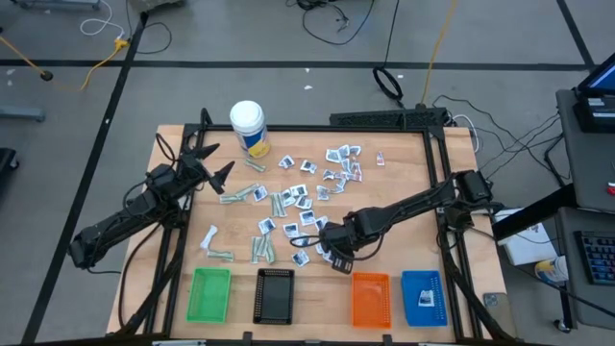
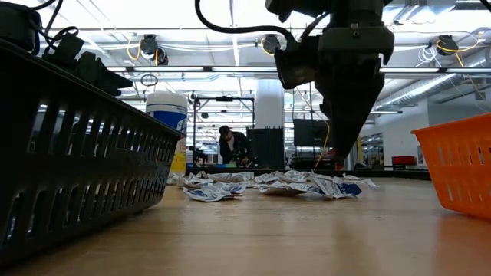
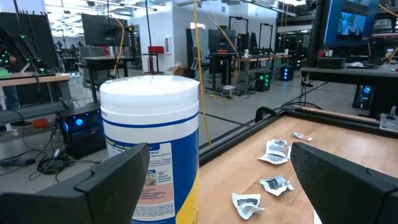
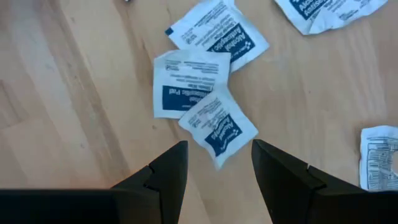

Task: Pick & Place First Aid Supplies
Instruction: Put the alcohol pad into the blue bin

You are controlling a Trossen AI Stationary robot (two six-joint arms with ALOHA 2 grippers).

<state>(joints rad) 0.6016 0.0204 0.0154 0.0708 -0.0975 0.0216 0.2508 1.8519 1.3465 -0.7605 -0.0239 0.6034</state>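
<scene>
Three overlapping white-and-blue sachets [image 4: 205, 93], creased, printed, flat on table [image 4: 74, 93]

one camera looks straight down on my table [image 1: 404, 202]; one sits at tabletop level; both share the packets [image 2: 268, 185].

Your wooden table [image 1: 404, 192], centre of the high view, carries: a white bottle [image 1: 248, 127] standing upright at upper left; scattered first aid sachets [image 1: 306, 198] across the middle, with pale wrapped strips [image 1: 233, 198] to their left; along the lower edge you have, left to right, green tray [image 1: 209, 295], black tray [image 1: 275, 295], orange tray [image 1: 370, 299], blue tray [image 1: 424, 298]
</scene>
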